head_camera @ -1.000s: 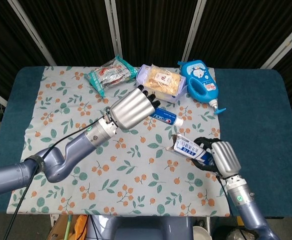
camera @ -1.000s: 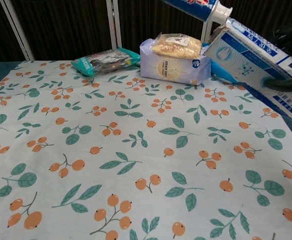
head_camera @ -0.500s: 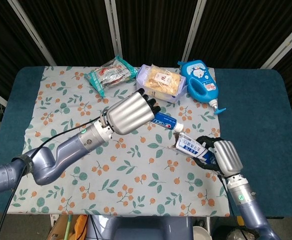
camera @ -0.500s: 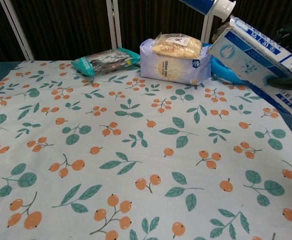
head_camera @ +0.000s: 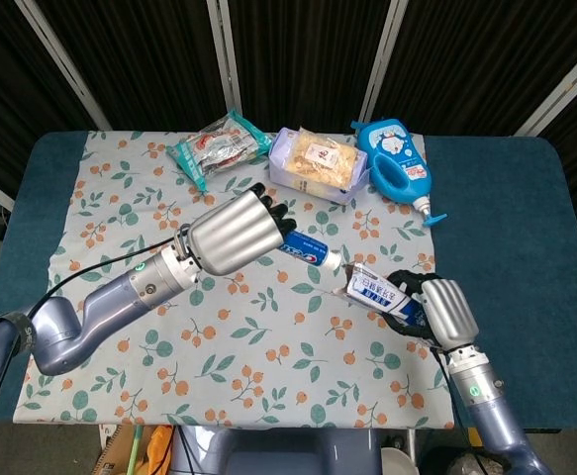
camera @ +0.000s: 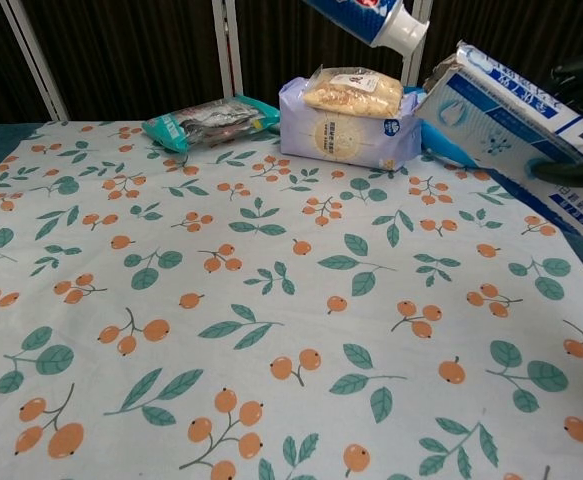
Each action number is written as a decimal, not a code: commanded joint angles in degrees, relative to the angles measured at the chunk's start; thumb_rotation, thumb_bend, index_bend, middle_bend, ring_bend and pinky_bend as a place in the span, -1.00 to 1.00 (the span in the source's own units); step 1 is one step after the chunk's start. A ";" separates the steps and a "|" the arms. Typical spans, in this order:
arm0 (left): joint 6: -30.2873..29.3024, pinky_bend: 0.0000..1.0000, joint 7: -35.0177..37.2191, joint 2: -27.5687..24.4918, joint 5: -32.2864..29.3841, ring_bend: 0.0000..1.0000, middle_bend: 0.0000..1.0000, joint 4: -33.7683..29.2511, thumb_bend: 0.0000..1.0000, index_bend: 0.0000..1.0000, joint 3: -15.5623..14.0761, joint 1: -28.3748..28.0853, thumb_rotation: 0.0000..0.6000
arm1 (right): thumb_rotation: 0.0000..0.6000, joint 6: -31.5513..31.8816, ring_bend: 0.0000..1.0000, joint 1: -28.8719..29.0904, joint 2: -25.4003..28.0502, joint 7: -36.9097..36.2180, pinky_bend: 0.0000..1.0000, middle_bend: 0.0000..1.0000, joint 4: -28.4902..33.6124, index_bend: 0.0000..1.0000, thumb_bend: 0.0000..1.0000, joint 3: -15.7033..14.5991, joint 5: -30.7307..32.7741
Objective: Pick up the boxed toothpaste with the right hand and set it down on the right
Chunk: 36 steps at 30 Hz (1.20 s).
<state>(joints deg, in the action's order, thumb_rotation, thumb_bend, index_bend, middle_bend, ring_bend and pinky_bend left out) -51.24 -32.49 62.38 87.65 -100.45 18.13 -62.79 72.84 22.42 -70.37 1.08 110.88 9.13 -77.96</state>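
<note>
Gripping the blue-and-white cardboard toothpaste box (head_camera: 379, 292) in our right hand (head_camera: 436, 315), we held the blue plastic toothpaste tube (head_camera: 308, 251) in our left hand (head_camera: 231, 233), above the floral tablecloth (head_camera: 169, 327).

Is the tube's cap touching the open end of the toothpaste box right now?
Apart. In the chest view the tube cap sits left of the box mouth with dark background showing between them. The head view shows them close, gap unclear.
</note>
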 commanded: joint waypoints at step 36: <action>2.66 -0.27 -15.40 19.14 -2.62 -0.43 -0.45 11.50 -0.59 -0.44 5.44 -17.66 1.00 | 1.00 4.95 0.06 -2.46 2.35 -18.16 -0.11 0.11 4.35 -0.05 -0.42 5.41 -0.90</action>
<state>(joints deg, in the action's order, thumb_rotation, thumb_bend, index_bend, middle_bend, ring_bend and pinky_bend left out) -48.05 -47.14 81.19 85.08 -89.13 23.26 -80.04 77.31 20.27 -68.28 -16.12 114.91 14.00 -78.96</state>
